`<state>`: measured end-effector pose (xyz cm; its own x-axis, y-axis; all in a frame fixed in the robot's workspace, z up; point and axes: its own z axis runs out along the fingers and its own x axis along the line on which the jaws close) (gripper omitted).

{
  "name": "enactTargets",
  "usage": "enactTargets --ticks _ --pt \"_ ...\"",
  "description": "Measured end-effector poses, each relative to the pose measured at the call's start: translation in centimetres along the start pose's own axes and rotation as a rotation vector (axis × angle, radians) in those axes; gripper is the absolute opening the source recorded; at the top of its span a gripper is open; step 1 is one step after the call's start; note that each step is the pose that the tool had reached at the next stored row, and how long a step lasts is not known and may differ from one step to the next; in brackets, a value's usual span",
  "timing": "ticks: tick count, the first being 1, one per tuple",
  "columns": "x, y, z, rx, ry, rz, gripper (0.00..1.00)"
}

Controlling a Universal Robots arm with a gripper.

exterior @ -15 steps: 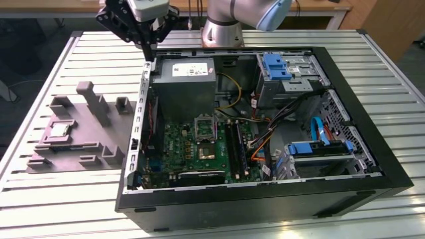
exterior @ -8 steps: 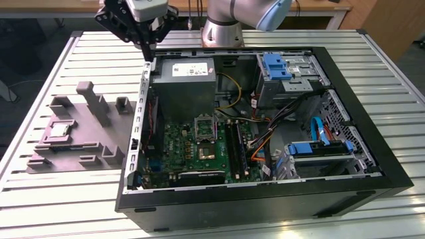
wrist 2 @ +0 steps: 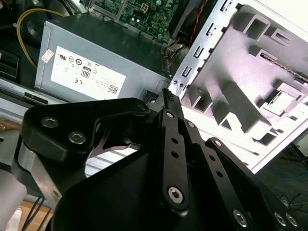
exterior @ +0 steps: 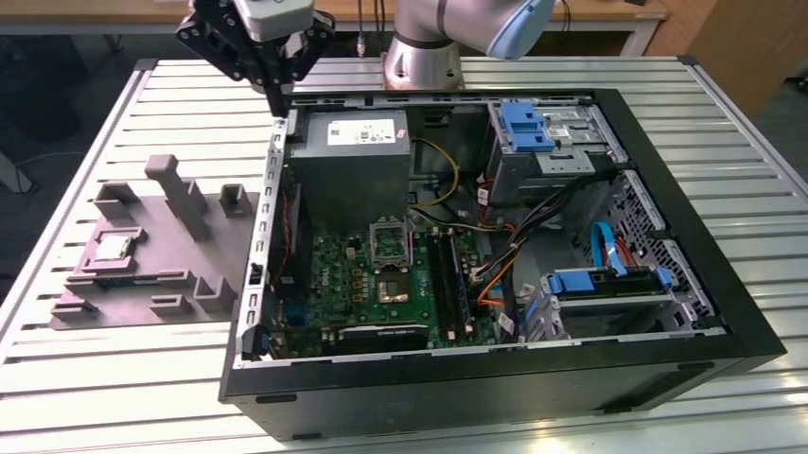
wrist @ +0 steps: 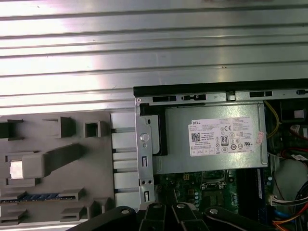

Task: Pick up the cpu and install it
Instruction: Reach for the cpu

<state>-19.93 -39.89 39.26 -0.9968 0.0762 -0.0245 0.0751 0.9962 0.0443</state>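
The cpu (exterior: pixel 114 248) is a small pale square chip lying in a pocket of the grey moulded tray (exterior: pixel 165 270), on the exterior view's left of the open computer case. It also appears in the first wrist view as the cpu (wrist: pixel 16 169) and in the second wrist view as the cpu (wrist 2: pixel 283 98). My gripper (exterior: pixel 278 104) hangs above the case's back corner, well away from the chip. Its black fingers (wrist 2: pixel 167 96) meet at a point with nothing between them. The silver-framed socket (exterior: pixel 389 238) sits on the green motherboard inside the case.
The black case (exterior: pixel 707 312) lies open on a slatted metal table (exterior: pixel 101 397). A grey power supply (exterior: pixel 360 156) with a white label fills its back corner, below my gripper. Drive cages with blue clips (exterior: pixel 528 128), cables and upright posts on the tray (exterior: pixel 177 194) stand nearby.
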Motion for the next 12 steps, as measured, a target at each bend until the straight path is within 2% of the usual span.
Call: enactTargets --ticks 12 --pt "0.55 -0.04 0.0 0.0 0.0 0.0 0.11"
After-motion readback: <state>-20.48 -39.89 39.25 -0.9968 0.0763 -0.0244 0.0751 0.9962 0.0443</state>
